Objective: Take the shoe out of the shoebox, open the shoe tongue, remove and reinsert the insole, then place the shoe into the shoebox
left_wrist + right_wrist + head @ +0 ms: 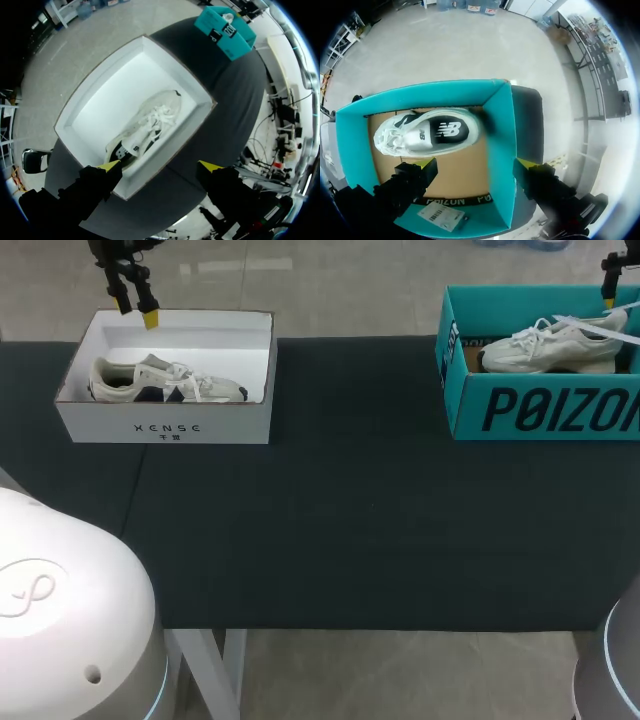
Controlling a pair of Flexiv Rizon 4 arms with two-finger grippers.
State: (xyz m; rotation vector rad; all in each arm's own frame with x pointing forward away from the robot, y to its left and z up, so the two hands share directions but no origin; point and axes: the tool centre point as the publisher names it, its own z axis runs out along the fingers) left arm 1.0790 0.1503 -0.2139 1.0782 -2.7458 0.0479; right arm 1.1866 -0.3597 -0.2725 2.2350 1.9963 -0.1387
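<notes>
A white shoebox (165,425) stands at the table's far left with a white and dark shoe (165,382) lying in it. My left gripper (137,313) hangs open above the box's back wall. In the left wrist view the shoe (147,127) lies ahead of the open gripper (160,167), inside the white box (100,100). At the far right, a teal shoebox (540,410) holds a white shoe (555,348). My right gripper (612,295) hovers above that box. It is open (475,164), with the white shoe (427,132) upright below it in the teal box (502,150).
A dark cloth (350,520) covers the table between the two boxes. The teal box (227,32) also shows far across the table in the left wrist view. White robot bases (60,620) sit at the near corners.
</notes>
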